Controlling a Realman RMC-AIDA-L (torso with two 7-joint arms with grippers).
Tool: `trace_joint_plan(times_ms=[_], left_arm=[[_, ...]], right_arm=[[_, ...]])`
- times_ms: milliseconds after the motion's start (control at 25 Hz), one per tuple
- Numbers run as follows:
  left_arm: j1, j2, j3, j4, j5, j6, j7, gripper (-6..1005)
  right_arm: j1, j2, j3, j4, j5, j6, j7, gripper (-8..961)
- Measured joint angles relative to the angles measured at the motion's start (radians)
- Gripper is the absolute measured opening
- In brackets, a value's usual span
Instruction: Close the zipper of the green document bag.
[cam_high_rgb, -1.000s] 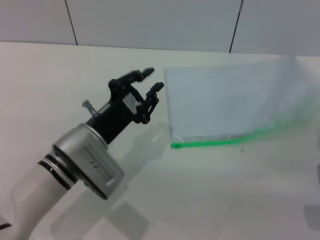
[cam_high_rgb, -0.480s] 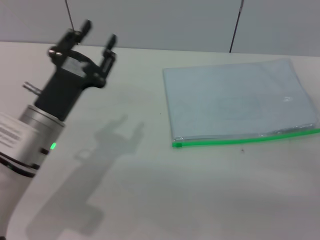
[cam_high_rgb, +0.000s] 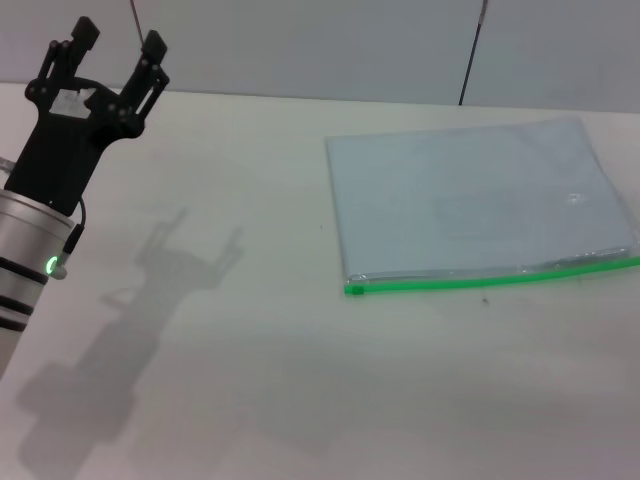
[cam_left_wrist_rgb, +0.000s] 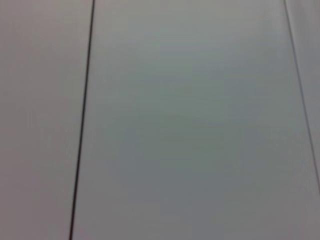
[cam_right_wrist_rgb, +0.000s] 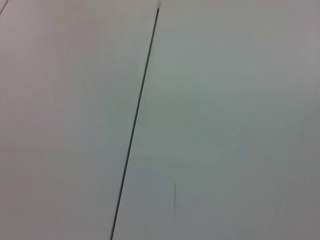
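The green document bag (cam_high_rgb: 475, 205), a flat pale blue-grey pouch, lies on the table at the right in the head view. Its zipper (cam_high_rgb: 490, 278) is the bright green strip along the pouch's near edge; I cannot make out the slider tab. My left gripper (cam_high_rgb: 113, 42) is raised at the far left, well away from the bag, fingers open with nothing between them and pointing toward the back wall. The right gripper is out of view. Both wrist views show only blank wall panels.
The white table (cam_high_rgb: 300, 380) spreads in front of and to the left of the bag. A panelled wall (cam_high_rgb: 300, 40) with dark seams stands behind the table's far edge.
My left arm has swung up and to the left, away from the bag's left edge. The bag has settled flat and still.
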Motion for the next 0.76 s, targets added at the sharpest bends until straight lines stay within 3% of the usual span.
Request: trace_joint_plan(times_ms=[120, 760], left_arm=[[0.005, -0.002, 0.000, -0.004, -0.022, 0.000, -0.001, 800], [0.007, -0.003, 0.002, -0.010, -0.053, 0.000, -0.006, 794]], right_arm=[[-0.002, 0.000, 0.000, 0.001, 0.000, -0.009, 0.039, 881], [-0.003, -0.001, -0.011, 0.005, 0.000, -0.010, 0.066, 879]])
